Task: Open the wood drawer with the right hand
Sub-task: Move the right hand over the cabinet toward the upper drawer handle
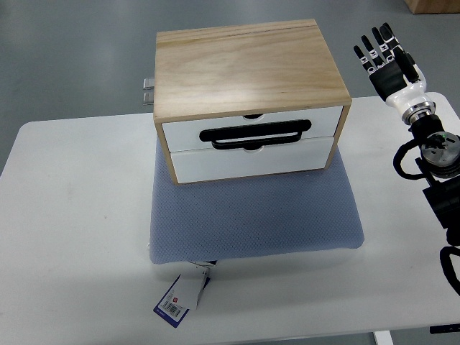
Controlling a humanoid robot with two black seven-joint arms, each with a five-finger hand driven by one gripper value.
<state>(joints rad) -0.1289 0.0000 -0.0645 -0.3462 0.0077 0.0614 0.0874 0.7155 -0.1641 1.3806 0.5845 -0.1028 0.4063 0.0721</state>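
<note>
A wooden drawer box (244,65) with two white drawer fronts stands on a grey-blue cushion (255,215). The upper drawer (251,128) carries a black loop handle (256,134); the lower drawer (251,161) sits under it. Both drawers look closed. My right hand (388,61) is raised at the far right, well to the right of the box and touching nothing. Its fingers are stretched out and hold nothing. Its arm (435,151) comes in along the right edge. The left arm is not in view.
The cushion lies on a white table (72,215). A blue and white tag (180,298) hangs from the cushion's front left corner. A metal bracket (149,90) shows behind the box at left. Grey floor lies beyond the table.
</note>
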